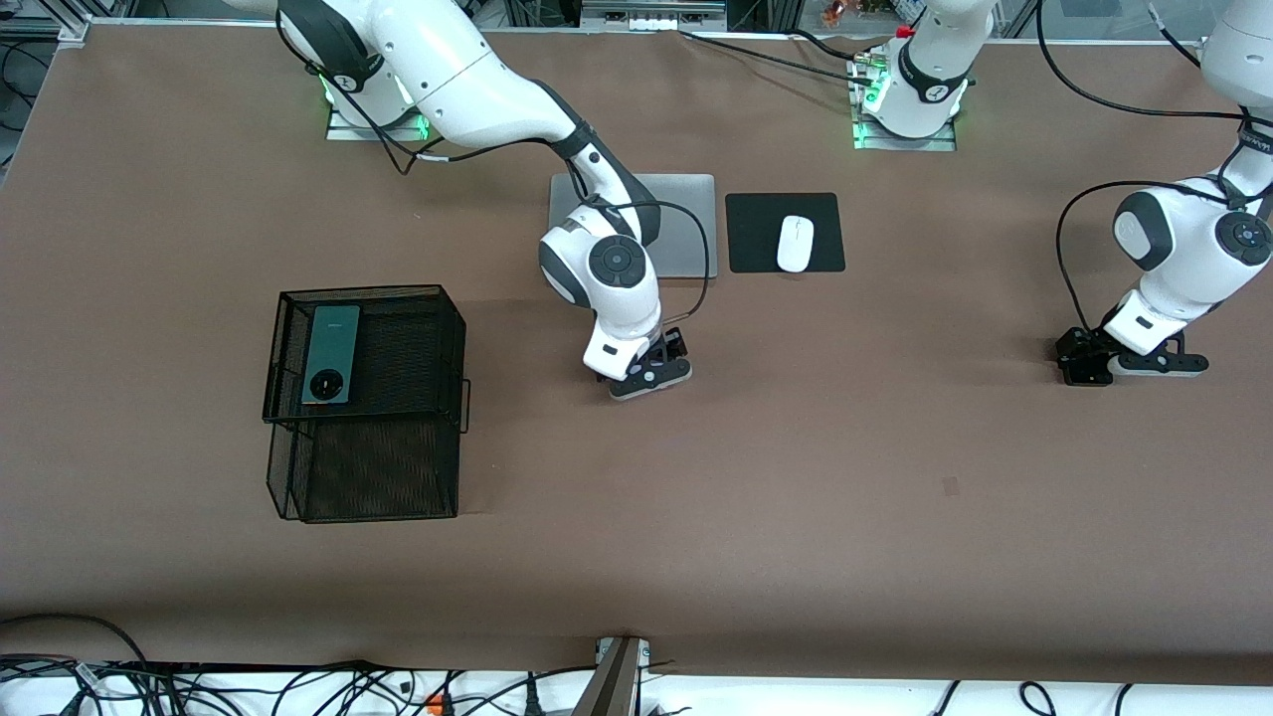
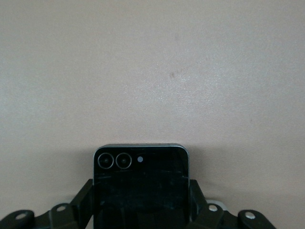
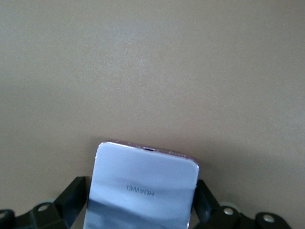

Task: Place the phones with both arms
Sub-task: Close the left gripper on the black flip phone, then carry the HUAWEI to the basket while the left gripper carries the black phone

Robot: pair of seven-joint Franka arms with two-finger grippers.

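Brown tabletop (image 1: 845, 477) has loads of open room nearer the front camera, so I've got space to swing either arm. My left gripper (image 2: 141, 210) is down at the table toward the left arm's end, fingers (image 2: 83, 202) clamped against both side edges of the small black phone (image 2: 140, 191), with its two camera rings poking out past the fingertips. The right gripper (image 3: 143, 210) sits low mid-table, jaws spread wide with the pale lilac-white phone (image 3: 143, 191) between them; I honestly can't tell from the wrist view whether the pads are touching its edges. The long dark green phone (image 1: 330, 354) already lies on the upper tier of the black mesh basket (image 1: 453, 328), along the edge toward the right arm's end of the table. The silver laptop (image 1: 686, 224) and the white mouse (image 1: 795, 243) on its black pad (image 1: 756, 234) sit near the bases, well apart from both grippers.
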